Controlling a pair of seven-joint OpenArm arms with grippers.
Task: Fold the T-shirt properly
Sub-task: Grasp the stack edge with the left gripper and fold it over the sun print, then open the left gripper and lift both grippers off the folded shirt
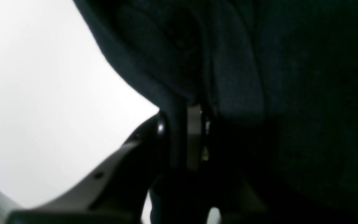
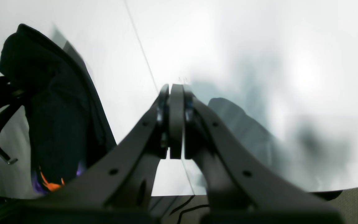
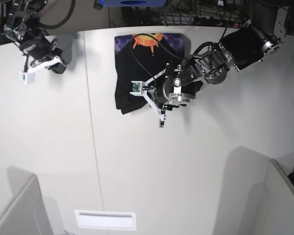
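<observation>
The T-shirt fills most of the left wrist view as dark, creased cloth lying against the white tabletop. The left tool sits at the lower edge of that cloth with a band of black fabric running between its two pads, so it appears closed on a fold of the T-shirt.

In the right wrist view the right tool is pressed fully together with nothing in it, its tips pointing out over bare tabletop. The T-shirt lies well to the left of this tool as a bunched dark mass, with a bit of orange and purple print showing at its lower end.

From the base view the T-shirt rests near the far edge of the tabletop as a compact, roughly rectangular bundle, its sun print uppermost at the far side. It looks already folded down several times, though the near-left corner hangs loose and uneven; my judgement is that the folding is mostly done and what remains is a last fold or tidying of that edge. The left arm reaches in from the T-shirt's right, wrist bent, its left tool at the T-shirt's near edge. The right arm is drawn back well left of the T-shirt, its right tool clear of the cloth.
</observation>
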